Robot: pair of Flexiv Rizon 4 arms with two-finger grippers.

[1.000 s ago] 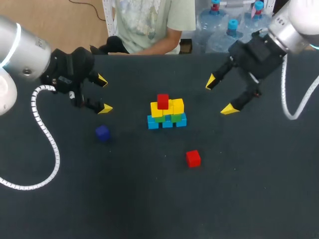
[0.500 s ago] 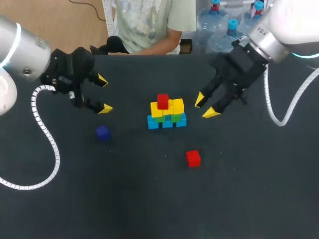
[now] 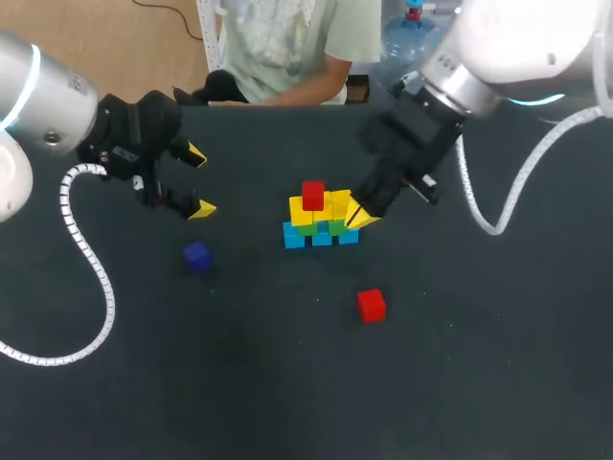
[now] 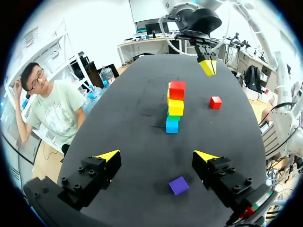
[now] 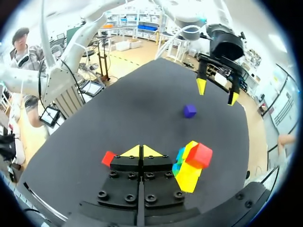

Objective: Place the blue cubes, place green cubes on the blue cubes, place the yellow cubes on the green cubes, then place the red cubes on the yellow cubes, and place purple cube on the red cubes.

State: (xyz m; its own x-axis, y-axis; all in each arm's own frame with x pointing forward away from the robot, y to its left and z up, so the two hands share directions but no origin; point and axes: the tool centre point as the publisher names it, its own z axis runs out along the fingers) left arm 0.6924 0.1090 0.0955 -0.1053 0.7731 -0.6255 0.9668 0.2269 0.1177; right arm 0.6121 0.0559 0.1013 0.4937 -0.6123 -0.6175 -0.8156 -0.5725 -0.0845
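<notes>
One red cube [image 3: 312,195] tops the stack [image 3: 321,218] at the middle of the table [image 3: 287,383]. It sits above yellow cubes [image 3: 335,205], green cubes [image 3: 326,227] and a row of blue cubes [image 3: 321,237] whose long axis runs across from our left to our right, while the loose red cube [image 3: 372,305] lies nearer us and the purple cube [image 3: 196,255] sits alone to the left. Our right arm slants in from the far right corner, and the right gripper [image 3: 361,217] has its tips pressed together on nothing, just beside the stack's right end. Our left arm is over the far left of the table, and the left gripper [image 3: 199,180] has its fingers spread wide and empty, pointing toward the stack from well apart.
</notes>
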